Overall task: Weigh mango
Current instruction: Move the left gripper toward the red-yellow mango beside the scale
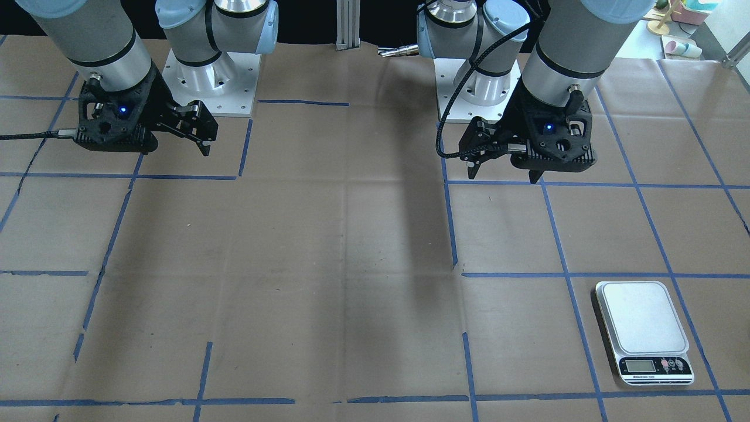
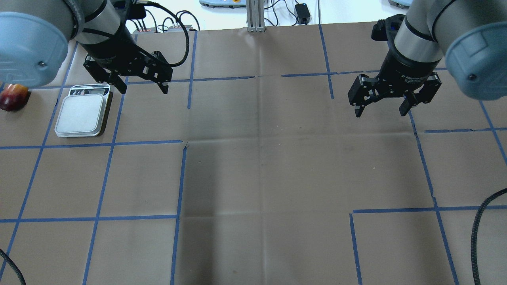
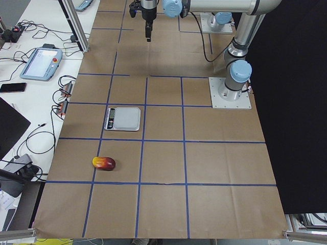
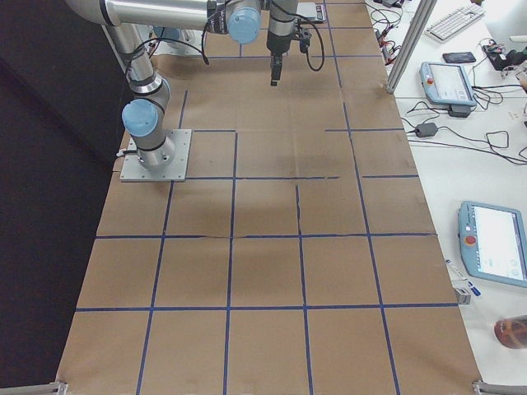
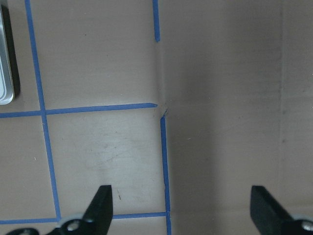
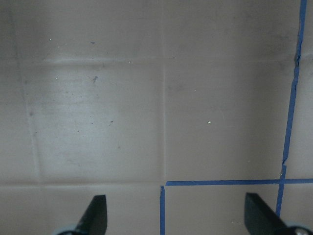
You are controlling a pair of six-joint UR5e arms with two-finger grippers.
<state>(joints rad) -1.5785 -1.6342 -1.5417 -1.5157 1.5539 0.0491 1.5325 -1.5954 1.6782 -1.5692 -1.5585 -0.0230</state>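
The mango [image 2: 12, 97], dark red fading to yellow, lies on the brown paper at the overhead view's far left edge, and it also shows in the exterior left view [image 3: 103, 163]. It lies apart from the silver kitchen scale [image 2: 81, 114], whose platform is bare [image 1: 641, 328]. My left gripper [image 2: 143, 89] hangs open and empty above the table, just right of the scale's display end. Its wrist view shows only the scale's edge [image 5: 6, 58]. My right gripper [image 2: 380, 114] hangs open and empty on the other side of the table, over bare paper.
The table is covered in brown paper with a blue tape grid [image 2: 182, 178]. The two arm bases [image 1: 211, 76] stand at the robot's edge. Teach pendants and cables [image 3: 42, 56] lie on the white side table beyond the far edge.
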